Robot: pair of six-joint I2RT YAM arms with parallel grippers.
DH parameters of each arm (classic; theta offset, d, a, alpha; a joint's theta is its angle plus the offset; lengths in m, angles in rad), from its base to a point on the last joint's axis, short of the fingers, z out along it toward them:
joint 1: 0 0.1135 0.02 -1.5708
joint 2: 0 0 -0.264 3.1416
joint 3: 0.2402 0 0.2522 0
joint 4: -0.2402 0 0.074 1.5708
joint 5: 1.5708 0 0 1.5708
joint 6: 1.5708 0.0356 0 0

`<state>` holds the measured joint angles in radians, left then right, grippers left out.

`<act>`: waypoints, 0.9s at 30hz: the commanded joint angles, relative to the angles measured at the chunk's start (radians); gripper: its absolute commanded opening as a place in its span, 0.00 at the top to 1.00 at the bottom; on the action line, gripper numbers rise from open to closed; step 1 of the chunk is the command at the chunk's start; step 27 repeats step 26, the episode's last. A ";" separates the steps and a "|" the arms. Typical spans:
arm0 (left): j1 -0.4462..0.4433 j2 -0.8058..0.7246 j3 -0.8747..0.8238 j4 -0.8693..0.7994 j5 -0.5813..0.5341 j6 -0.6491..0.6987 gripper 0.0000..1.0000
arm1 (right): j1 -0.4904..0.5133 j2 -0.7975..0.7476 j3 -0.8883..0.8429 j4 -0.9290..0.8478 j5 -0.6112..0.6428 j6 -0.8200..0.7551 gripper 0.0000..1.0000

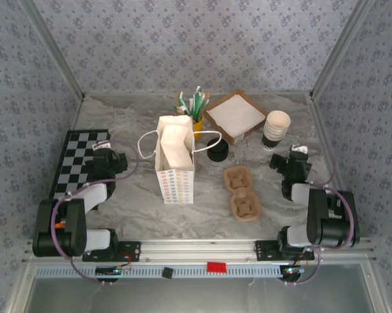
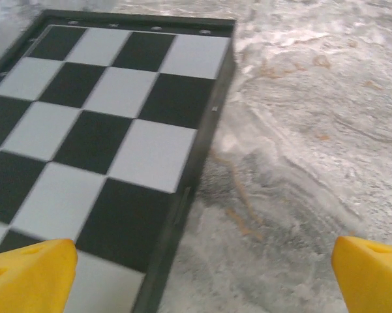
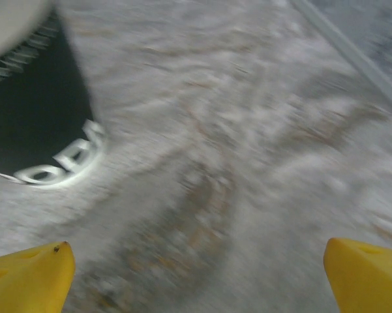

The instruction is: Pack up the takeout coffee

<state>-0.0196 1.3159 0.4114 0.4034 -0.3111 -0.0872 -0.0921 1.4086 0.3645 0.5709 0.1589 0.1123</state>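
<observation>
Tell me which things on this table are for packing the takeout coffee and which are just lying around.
For the job: paper bag, cup carrier, stacked cups, black lid; probably also the straw pot and the brown tray of white sheets.
Just lying about: checkerboard.

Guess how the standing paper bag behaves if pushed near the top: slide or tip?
The paper bag stands tall and narrow, mouth open, so a high push probably tips it. Thin paper walls likely buckle under a squeeze. Its loop handles look floppy.
</observation>
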 commanded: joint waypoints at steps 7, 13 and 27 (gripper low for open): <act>0.001 0.050 -0.013 0.276 0.227 0.110 0.00 | 0.062 0.125 0.019 0.273 -0.108 -0.131 0.01; 0.001 0.210 -0.049 0.497 0.235 0.095 0.00 | 0.071 0.125 0.016 0.281 -0.092 -0.134 0.00; 0.033 0.220 0.004 0.406 0.267 0.063 0.00 | 0.068 0.125 0.019 0.277 -0.105 -0.135 0.00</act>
